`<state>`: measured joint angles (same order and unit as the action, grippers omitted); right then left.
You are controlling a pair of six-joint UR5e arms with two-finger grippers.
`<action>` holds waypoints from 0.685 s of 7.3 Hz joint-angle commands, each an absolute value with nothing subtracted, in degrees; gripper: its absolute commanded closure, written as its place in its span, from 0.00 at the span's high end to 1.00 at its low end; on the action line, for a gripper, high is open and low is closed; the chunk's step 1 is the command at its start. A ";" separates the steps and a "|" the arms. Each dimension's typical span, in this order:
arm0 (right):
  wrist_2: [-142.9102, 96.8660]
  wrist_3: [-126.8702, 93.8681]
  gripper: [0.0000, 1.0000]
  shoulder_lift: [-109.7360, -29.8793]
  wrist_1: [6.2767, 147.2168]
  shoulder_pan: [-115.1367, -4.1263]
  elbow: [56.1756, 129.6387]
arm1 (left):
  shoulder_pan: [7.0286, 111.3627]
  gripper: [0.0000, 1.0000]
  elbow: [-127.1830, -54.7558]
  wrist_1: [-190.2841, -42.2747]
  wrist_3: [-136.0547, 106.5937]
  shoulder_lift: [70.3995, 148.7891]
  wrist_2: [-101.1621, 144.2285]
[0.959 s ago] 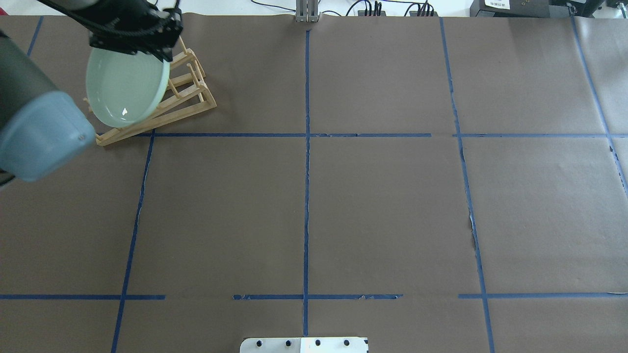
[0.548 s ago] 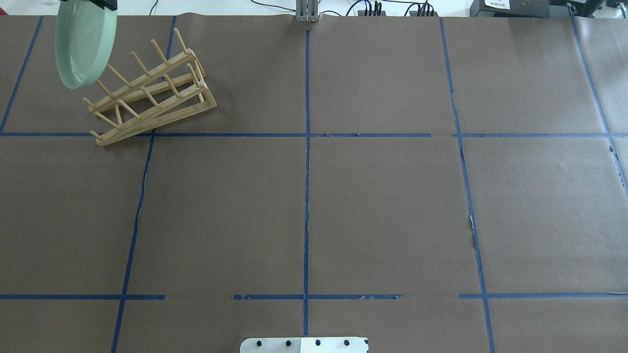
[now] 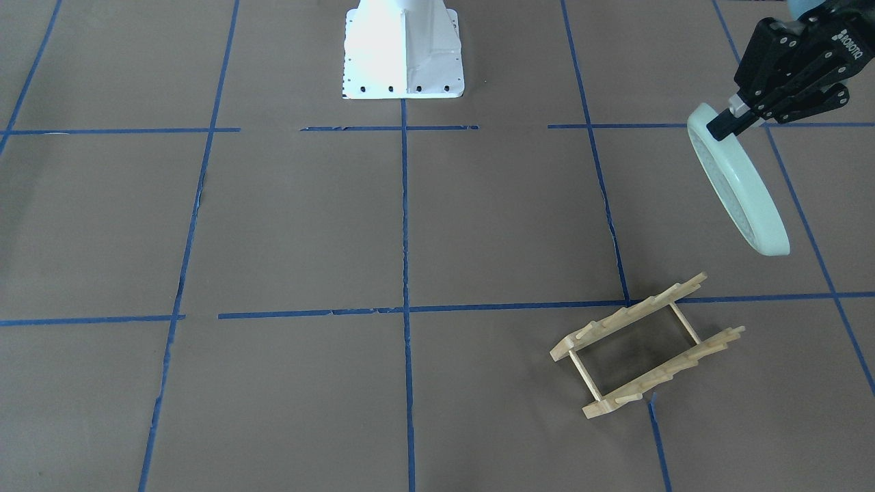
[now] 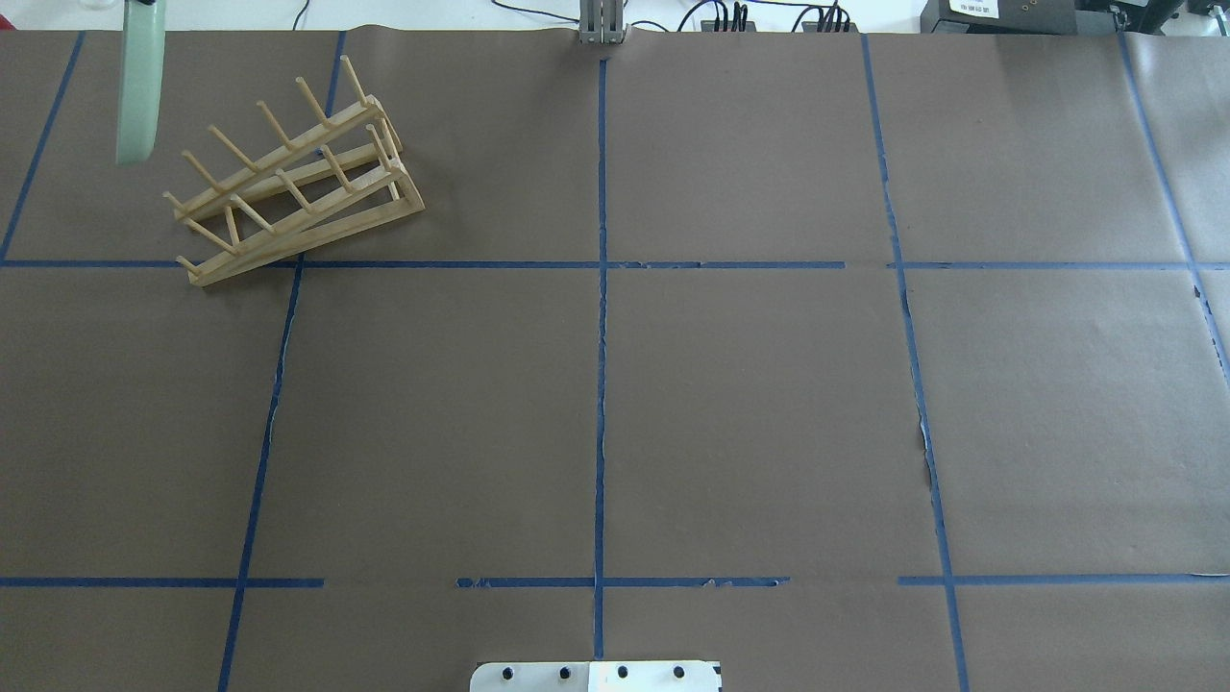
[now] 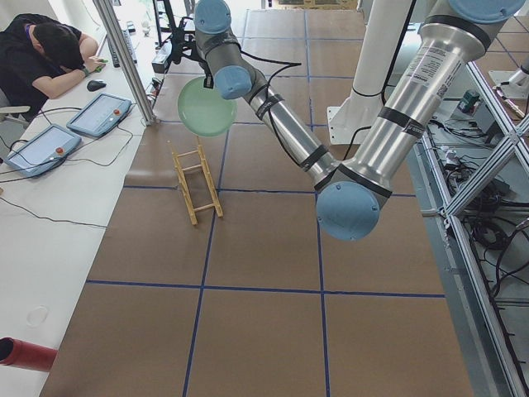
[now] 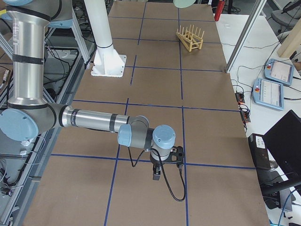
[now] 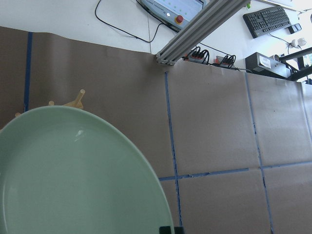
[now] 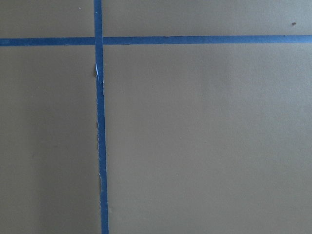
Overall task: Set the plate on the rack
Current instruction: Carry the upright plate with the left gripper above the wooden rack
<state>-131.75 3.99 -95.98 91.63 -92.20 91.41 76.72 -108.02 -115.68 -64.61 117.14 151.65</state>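
My left gripper (image 3: 721, 123) is shut on the rim of the pale mint-green plate (image 3: 738, 181) and holds it on edge in the air. The plate hangs apart from the light-wood rack (image 3: 646, 345), up and to the robot's left of it. In the overhead view the plate (image 4: 139, 86) shows edge-on, left of the rack (image 4: 293, 187). The left wrist view shows the plate's smooth face (image 7: 73, 170) with rack pegs (image 7: 73, 100) behind it. My right gripper (image 6: 158, 175) points down well above the table, far from the rack. It is open.
The table is brown paper with a blue tape grid. The white robot base (image 3: 402, 51) stands at the near edge. An aluminium post (image 4: 602, 24) and cables line the far edge. An operator (image 5: 50, 50) sits at a desk with pendants (image 5: 99, 114) beyond it.
The plate was high in the air near the rack earlier. It has since moved up and left, away from the rack, and turned edge-on to the overhead view. The left arm's elbow has left that view.
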 commanded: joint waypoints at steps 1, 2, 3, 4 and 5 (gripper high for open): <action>-131.75 3.96 1.00 -95.98 91.67 -92.20 91.41 | 76.91 0.00 -104.17 -135.15 -78.24 113.76 151.53; -131.75 3.96 1.00 -95.98 91.58 -92.20 91.41 | 76.64 0.00 -102.76 -147.01 -87.88 111.03 146.74; -131.75 3.96 1.00 -95.98 91.67 -92.20 91.41 | 76.55 0.00 -99.35 -160.44 -97.37 109.18 143.64; -131.75 4.04 1.00 -95.98 91.67 -92.20 91.41 | 76.38 0.00 -96.45 -167.88 -104.78 109.07 142.66; -131.75 3.96 1.00 -95.98 91.67 -92.20 91.41 | 76.29 0.00 -96.24 -172.22 -107.81 108.12 137.43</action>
<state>-131.75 3.99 -95.98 91.66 -92.20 91.41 76.43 -97.83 -164.25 -101.46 109.24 142.32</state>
